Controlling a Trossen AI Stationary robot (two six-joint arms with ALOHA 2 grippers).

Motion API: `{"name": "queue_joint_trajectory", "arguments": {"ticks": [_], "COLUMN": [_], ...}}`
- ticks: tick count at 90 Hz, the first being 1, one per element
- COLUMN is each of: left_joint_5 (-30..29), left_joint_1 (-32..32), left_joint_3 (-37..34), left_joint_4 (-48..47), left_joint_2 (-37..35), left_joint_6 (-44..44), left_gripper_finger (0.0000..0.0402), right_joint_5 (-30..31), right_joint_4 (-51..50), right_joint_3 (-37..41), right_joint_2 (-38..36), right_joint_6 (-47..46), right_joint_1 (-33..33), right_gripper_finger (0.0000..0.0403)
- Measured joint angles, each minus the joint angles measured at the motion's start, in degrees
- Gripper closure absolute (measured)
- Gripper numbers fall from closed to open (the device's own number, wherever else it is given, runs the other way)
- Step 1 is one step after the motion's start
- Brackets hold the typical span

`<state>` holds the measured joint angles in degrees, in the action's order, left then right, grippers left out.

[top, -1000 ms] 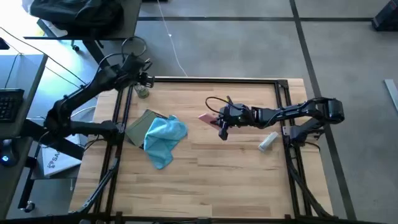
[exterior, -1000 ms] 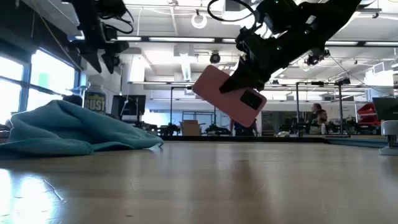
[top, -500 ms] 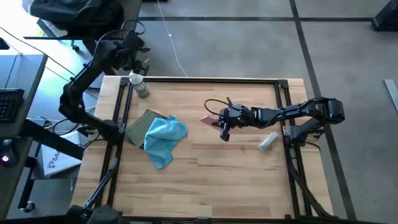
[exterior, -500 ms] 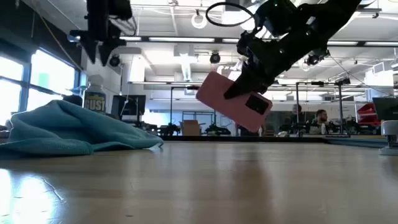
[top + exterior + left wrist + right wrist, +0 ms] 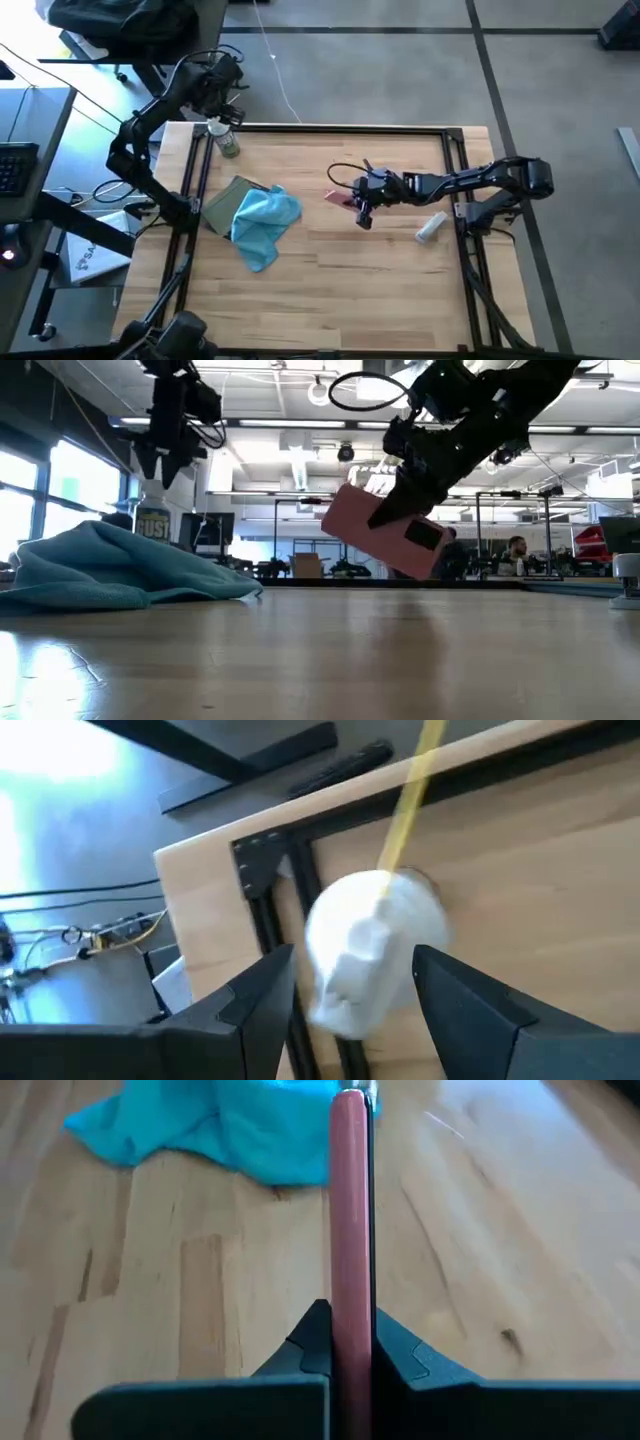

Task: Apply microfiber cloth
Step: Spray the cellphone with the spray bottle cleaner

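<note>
The light-blue microfiber cloth point(image 5: 262, 222) lies crumpled at the table's left, partly on an olive pouch point(image 5: 220, 203); it also shows in the low view point(image 5: 110, 570) and the right wrist view point(image 5: 230, 1120). My right gripper point(image 5: 360, 205) is shut on a pink phone point(image 5: 385, 545) mid-table, to the right of the cloth. My left gripper point(image 5: 360, 1010) is open high over the far left corner. Its fingers stand on either side of the white cap of a small spray bottle point(image 5: 370, 950) that stands upright on the table point(image 5: 226, 140) below. My right gripper pinches the phone's camera end point(image 5: 350, 1330) between its two fingers point(image 5: 305, 1340), one on each flat face. The fingers point toward the table's left, along the phone. The phone stands on edge, tilted, lifted clear of the table, its free end toward the cloth.
A white cylinder point(image 5: 431, 227) lies near the table's right edge. A black frame point(image 5: 330, 128) runs round the tabletop. The near half of the table is bare wood point(image 5: 330, 290).
My left gripper has turned its fingers down over the spray bottle's cap; the bottle stays standing. The phone in my right gripper has sunk a little and tipped flatter, still clear of the table.
</note>
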<state>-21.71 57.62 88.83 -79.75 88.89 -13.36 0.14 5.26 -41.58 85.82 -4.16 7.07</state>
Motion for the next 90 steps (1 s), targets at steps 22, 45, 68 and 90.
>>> {"name": "queue_joint_trajectory", "arguments": {"ticks": [22, 45, 68, 90], "left_joint_5": [3.3, 3.4, 3.1, 1.2], "left_joint_1": [0.7, 0.7, 0.3, -2.3], "left_joint_3": [0.0, 0.0, 0.3, 0.4], "left_joint_4": [-1.3, -1.7, -3.1, -4.2], "left_joint_2": [0.1, 0.5, 1.9, 1.1], "left_joint_6": [-1.1, -2.0, -4.5, -4.3], "left_gripper_finger": [0.0232, 0.0306, 0.0356, 0.0369], "right_joint_5": [-0.3, -0.4, -0.2, 6.6], "right_joint_4": [-0.3, -2.9, -6.7, -14.0], "right_joint_3": [0.0, 0.0, 0.0, 0.0], "right_joint_2": [0.0, 0.0, -1.5, -11.2], "right_joint_6": [-0.3, -1.3, -2.4, -2.4], "right_joint_1": [-1.0, -3.8, -6.7, -8.2], "right_gripper_finger": [0.0402, 0.0402, 0.0402, 0.0402]}}
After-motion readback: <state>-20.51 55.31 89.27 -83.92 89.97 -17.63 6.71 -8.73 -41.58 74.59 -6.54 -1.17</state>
